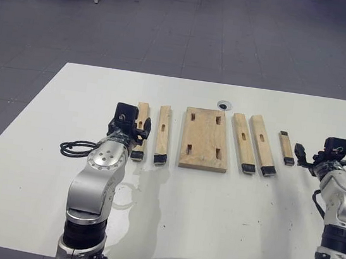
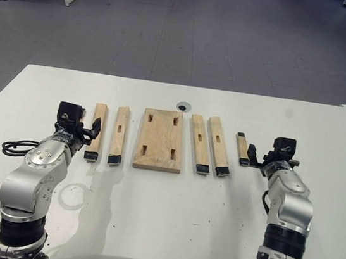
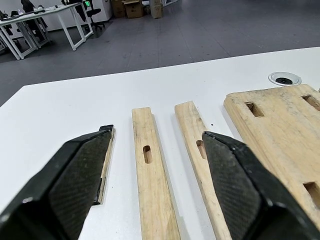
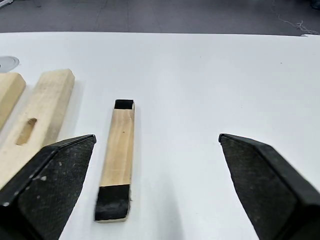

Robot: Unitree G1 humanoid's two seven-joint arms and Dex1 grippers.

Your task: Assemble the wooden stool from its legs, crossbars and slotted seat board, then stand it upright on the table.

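Toward the near left of the white table (image 1: 27,168): left gripper (image 3: 156,136), part open, holding nothing, hanging over the near end of the outer one of the left pair of long slotted wooden legs with black tips (image 1: 163,134). Just beside it, toward the left edge: a thin short wooden crossbar (image 3: 104,165) and a loose black cable (image 1: 72,147).

Toward the right edge: right gripper (image 4: 156,136), spread wide and empty, pointing at a short wooden crossbar with black ends (image 4: 117,160) lying flat.

Across the middle, side by side but apart: the left legs, then the flat wooden seat board with four slots (image 1: 205,139), then the right pair of long slotted wooden legs (image 1: 243,142). Past the board, toward the far edge: a small round hole (image 1: 225,104).

Looks like the very start: no piece joined, none picked up. Left to do: crossbars into legs, legs into the board, stool stood up.
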